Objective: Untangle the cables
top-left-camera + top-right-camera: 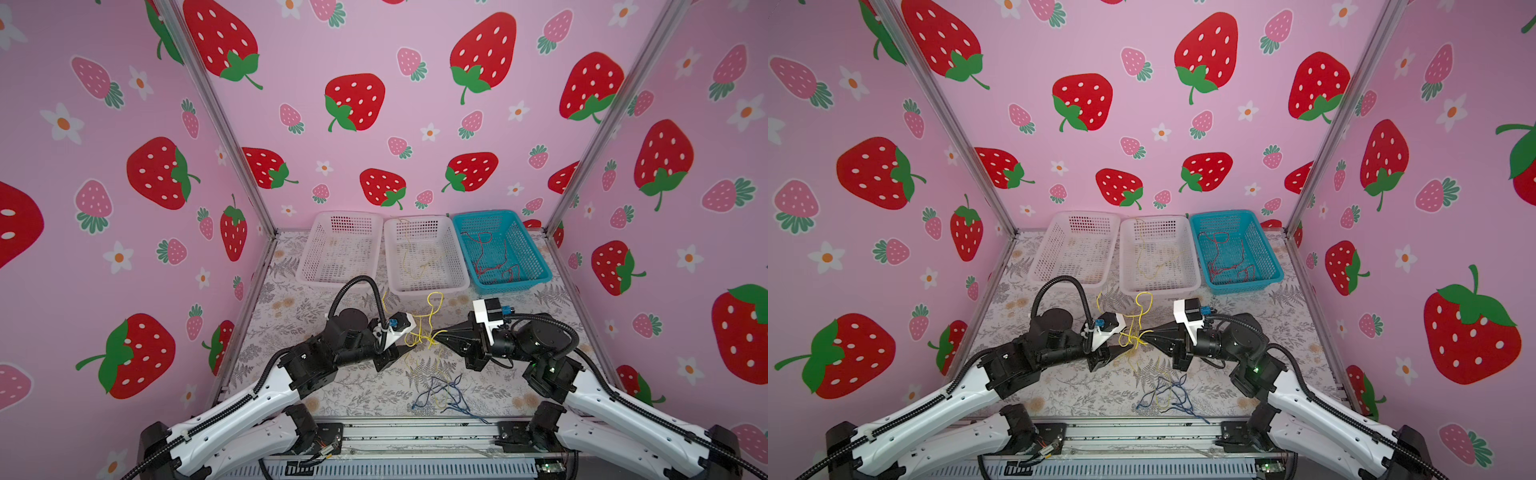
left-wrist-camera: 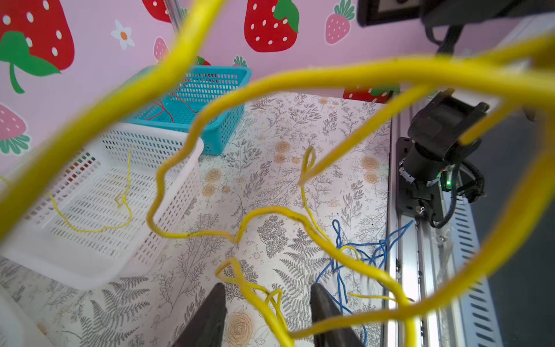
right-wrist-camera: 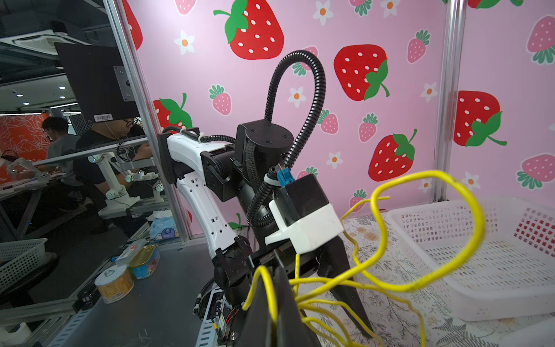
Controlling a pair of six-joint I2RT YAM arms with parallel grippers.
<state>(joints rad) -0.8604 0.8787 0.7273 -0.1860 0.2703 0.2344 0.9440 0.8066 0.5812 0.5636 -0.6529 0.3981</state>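
Gripping a yellow cable (image 1: pixel 420 337) in the closed right pincer (image 1: pixel 434 333) above the desk (image 1: pixel 299 307), left pincer (image 2: pixel 268 285) parted around it.

Pink walls (image 1: pixel 374 104) printed with red and pale strawberries and small white flowers close in the back and both sides, joined at the corners by slanting aluminium posts (image 1: pixel 220 120). The tabletop (image 1: pixel 299 316) wears a pale cloth with grey ferns and tan blossoms. Along its far edge stand three mesh baskets in a row, rims nearly touching: a white basket (image 1: pixel 349 215) on the left, a second white basket (image 1: pixel 395 257) in the middle and a blue basket (image 1: pixel 528 249) on the right. A metal rail (image 1: pixel 415 432) runs along the near edge. In the right wrist view, outside the frame, lie a round can (image 3: pixel 115 284), a flat tin (image 3: pixel 147 260) and a tissue pack (image 3: pixel 163 228); two people (image 3: pixel 99 144) sit beyond.
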